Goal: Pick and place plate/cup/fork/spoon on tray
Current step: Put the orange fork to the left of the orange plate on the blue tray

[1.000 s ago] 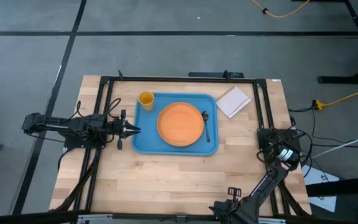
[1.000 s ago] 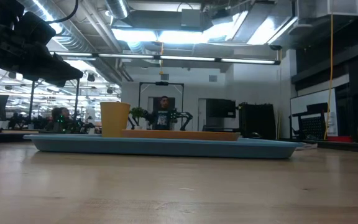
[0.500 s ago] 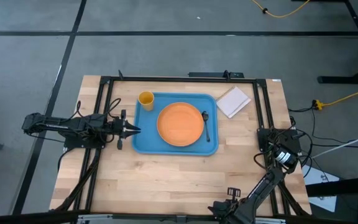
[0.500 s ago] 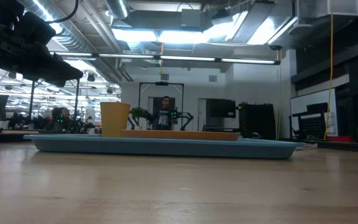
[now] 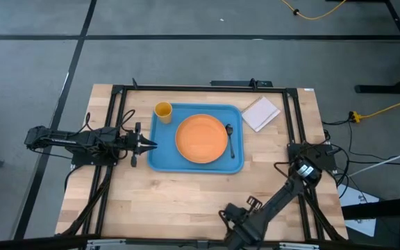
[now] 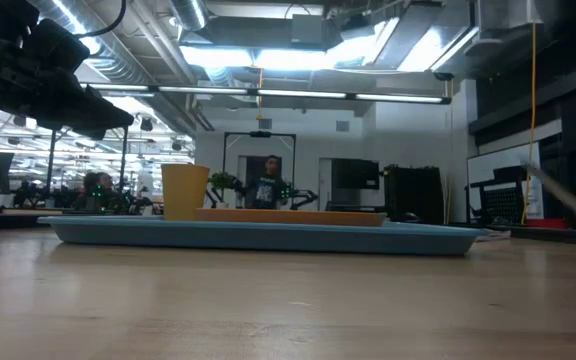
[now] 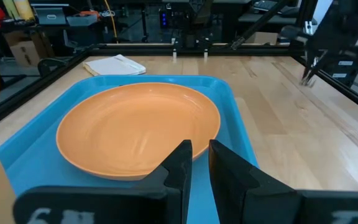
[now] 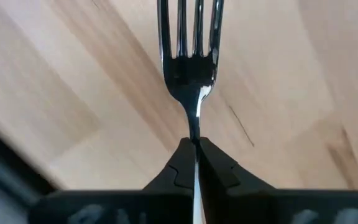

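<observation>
The light-blue tray (image 5: 157, 149) lies at the table's middle. On it rest the orange plate (image 5: 201, 139), the yellow cup (image 5: 163, 110) at its far left corner, and the dark spoon (image 5: 230, 139) right of the plate. My left gripper (image 5: 151, 144) is part open and empty, just over the tray's left rim; the plate shows ahead of it (image 7: 138, 134). My right gripper (image 5: 243, 218) is at the table's near edge, shut on the fork (image 8: 189, 37). The fork's silver tines show, and its handle is hidden behind the fingers. My right gripper pinches the fork's thin metal neck (image 8: 194, 130), just below the tines, between its two fingers. The fork lies crosswise to the fingers, about level, tines foremost, over the wooden table top. The handle is hidden by the gripper.
A white square pad (image 5: 261, 113) lies right of the tray's far corner. Black frame rails (image 5: 290, 125) run along the table's sides. Bare wood (image 5: 186, 198) lies between the tray and the near edge. A person (image 6: 271, 180) stands far behind the table.
My right arm has swung its elbow toward the table's left along the near edge. Its wrist has shifted a little toward the tray. A slanted blurred streak has come into the low view at the right.
</observation>
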